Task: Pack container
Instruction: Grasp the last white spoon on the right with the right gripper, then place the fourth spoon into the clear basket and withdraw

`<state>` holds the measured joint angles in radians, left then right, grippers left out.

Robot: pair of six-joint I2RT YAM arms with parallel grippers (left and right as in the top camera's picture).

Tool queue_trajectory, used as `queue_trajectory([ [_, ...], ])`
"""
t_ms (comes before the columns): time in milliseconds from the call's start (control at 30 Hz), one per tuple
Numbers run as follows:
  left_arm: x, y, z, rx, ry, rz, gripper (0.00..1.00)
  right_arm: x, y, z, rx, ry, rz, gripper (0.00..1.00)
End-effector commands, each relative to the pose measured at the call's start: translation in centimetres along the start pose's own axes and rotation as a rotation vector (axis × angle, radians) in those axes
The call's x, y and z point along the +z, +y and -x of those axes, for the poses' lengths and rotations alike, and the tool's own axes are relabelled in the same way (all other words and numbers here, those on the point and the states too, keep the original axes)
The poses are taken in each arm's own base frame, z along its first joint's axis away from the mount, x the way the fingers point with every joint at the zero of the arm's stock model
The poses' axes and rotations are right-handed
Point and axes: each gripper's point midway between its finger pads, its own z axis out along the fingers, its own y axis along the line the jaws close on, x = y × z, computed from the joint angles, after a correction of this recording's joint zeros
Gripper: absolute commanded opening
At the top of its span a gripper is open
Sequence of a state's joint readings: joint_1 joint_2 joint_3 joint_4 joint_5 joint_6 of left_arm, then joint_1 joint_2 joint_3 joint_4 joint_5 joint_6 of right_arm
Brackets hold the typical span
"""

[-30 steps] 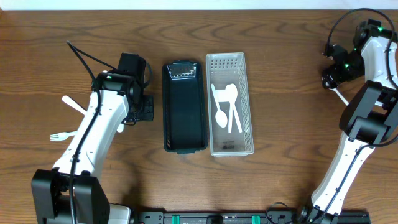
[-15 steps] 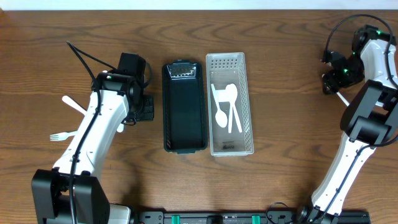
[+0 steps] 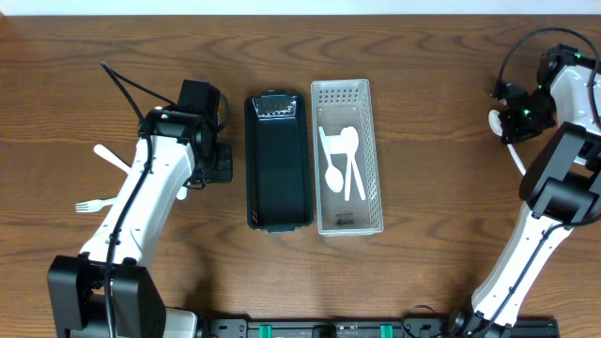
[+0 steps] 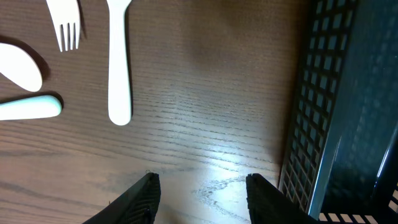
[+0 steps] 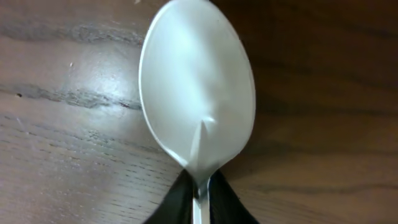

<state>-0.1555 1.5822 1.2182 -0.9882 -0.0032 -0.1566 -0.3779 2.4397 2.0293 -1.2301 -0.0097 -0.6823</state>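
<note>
- The wooden table (image 3: pixel 423 56) carries everything; two bins lie side by side at its middle, long sides parallel.
- The left arm (image 3: pixel 141 207) reaches from the near edge towards the black bin. The right arm (image 3: pixel 549 188) stretches up the table's right edge.
- The black bin (image 3: pixel 278 164) lies just left of the basket, and nothing shows inside it. Its lattice wall fills the right side of the left wrist view.
- The basket (image 3: pixel 343 92) is white and perforated. It holds a few pieces of white cutlery (image 3: pixel 340 160), crossed over each other in its middle.
- The left gripper (image 4: pixel 204 193) hangs over bare wood just left of the black bin. Its jaws stand partly apart with nothing between them.
- The right gripper (image 5: pixel 200 202) is far right, well apart from both bins. Its jaws are pinched together on the neck of a spoon.
- The spoon (image 5: pixel 196 87) is white. Its bowl sticks out past the fingertips close over the wood, and from overhead its handle trails towards the near edge.
- A fork (image 3: pixel 92 205) and other white pieces (image 3: pixel 111 157) lie loose on the wood left of the left arm.
</note>
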Motion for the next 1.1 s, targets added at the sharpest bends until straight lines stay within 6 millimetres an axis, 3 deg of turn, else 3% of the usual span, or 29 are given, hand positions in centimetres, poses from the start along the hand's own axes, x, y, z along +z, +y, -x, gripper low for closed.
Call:
queue_trajectory([
  [0,0.2,0.0,-0.2,0.009,0.013,0.008,0.48,3.3,1.6,-0.2,0.1,0.036,0.079,0.01],
  [167,0.2,0.0,-0.2,0.009,0.012,0.007,0.49,-0.6,4.6,3.5,0.167,-0.081,0.133,0.01],
  [333,0.2,0.0,-0.2,0.009,0.012,0.007,0.49,-9.6,8.7,7.8,0.161,-0.251,0.06,0.01],
  [400,0.2,0.0,-0.2,0.009,0.013,0.008,0.49,-14.7,11.9,9.6,0.144,-0.36,0.032,0.01],
  [533,0.2,0.1,-0.4,0.01,0.021,0.013,0.49,-22.5,18.7,11.2,0.169,-0.547,0.044,0.01],
  [633,0.2,0.3,-0.9,0.013,0.04,0.018,0.49,-26.3,24.1,11.6,0.182,-0.642,0.097,0.01],
  [700,0.2,0.4,-1.3,0.024,0.056,0.022,0.5,-27.0,27.2,11.5,0.171,-0.653,0.131,0.01],
  [800,0.2,0.5,-1.6,0.025,0.069,0.027,0.51,-26.1,30.8,11.5,0.18,-0.617,0.123,0.01],
  [967,0.2,0.5,-1.6,0.025,0.069,0.028,0.51,-21.5,34.7,11.1,0.23,-0.499,0.081,0.01],
  [1067,0.2,0.5,-1.6,0.025,0.07,0.028,0.52,-17.7,36.5,10.5,0.265,-0.397,0.08,0.01],
])
